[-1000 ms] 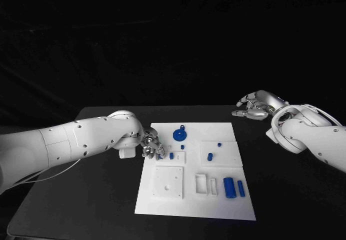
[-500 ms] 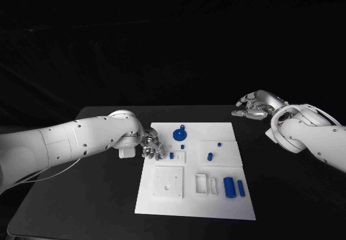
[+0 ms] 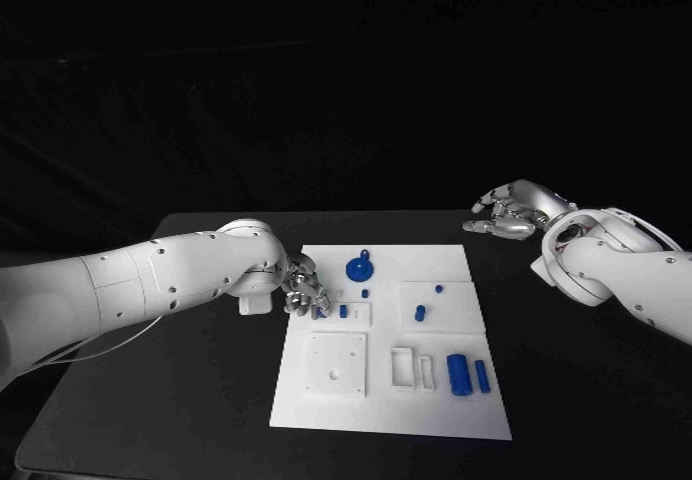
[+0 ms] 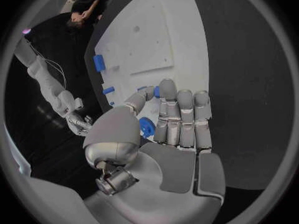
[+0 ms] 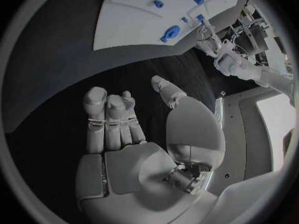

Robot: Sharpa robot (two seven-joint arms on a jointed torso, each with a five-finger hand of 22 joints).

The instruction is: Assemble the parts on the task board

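Note:
The white task board (image 3: 433, 410) lies in the middle of the black table. My left hand (image 3: 299, 288) hovers over its left edge and holds nothing; a small blue part (image 4: 157, 91) shows just below the fingers in the head view. On the board are a round blue part (image 3: 361, 267), a short peg (image 3: 343, 311), two small pieces (image 3: 418, 313) (image 3: 436, 290), a thick blue cylinder (image 3: 459, 374) and a thin bar (image 3: 482, 376). My right hand (image 3: 508, 212) hangs off the board at the back right, holding nothing, fingers loosely bent.
A square recessed plate (image 3: 338, 364) and two narrow slots (image 3: 402, 367) (image 3: 427, 372) sit in the board's near half. Bare black table (image 3: 173, 400) lies to the left and right of the board. My left forearm (image 3: 159, 285) stretches over the table's left side.

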